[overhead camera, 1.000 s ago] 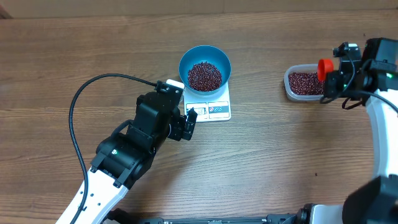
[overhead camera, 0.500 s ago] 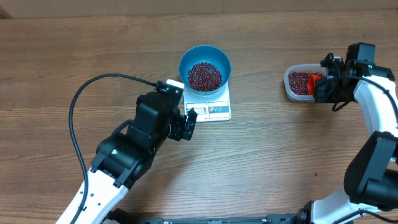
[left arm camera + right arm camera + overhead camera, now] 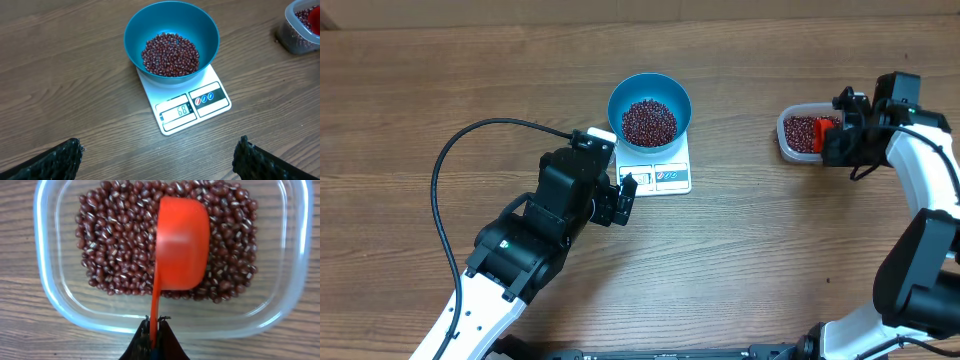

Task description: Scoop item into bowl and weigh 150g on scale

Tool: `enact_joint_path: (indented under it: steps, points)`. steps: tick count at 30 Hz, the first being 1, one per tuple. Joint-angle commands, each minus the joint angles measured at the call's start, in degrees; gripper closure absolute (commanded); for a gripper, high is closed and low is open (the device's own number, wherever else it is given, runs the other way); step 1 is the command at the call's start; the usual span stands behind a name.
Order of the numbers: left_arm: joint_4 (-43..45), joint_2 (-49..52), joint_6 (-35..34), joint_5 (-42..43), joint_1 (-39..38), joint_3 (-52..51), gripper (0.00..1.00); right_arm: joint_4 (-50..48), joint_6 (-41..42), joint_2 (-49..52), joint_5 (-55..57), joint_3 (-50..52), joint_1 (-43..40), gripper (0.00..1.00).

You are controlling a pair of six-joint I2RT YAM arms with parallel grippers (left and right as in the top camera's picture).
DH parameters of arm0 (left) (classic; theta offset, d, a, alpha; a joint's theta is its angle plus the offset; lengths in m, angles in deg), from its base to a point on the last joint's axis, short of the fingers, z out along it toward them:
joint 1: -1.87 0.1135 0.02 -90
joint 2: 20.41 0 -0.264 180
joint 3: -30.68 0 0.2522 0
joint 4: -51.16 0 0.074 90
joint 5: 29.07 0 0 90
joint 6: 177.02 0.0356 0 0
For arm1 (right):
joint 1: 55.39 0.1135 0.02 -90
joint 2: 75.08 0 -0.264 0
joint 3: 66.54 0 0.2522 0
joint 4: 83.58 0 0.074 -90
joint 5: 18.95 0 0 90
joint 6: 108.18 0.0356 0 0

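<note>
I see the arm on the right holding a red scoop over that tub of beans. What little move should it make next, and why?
Probably push the scoop down into the beans and fill it. The right pincer grips its handle right above the tub, and the scale under the blue bowl reads 68, well short of 150.

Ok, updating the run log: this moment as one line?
right claw: shut on scoop, scoop in bean container | left claw: open, by scale | bowl on scale, part-filled | display: 68
</note>
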Motion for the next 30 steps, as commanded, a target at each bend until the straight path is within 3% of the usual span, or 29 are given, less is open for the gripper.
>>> enact_joint_path:
  steps: [1,30]
  points:
    - [0.02,0.31,-0.15,-0.76,-0.33,-0.09,0.01,-0.94,0.26,1.01,-2.01,3.43,0.17,0.96]
    - [0.04,0.31,-0.15,-0.76,-0.33,-0.09,0.01,1.29,0.26,1.01,-15.58,4.13,3.45,0.96]
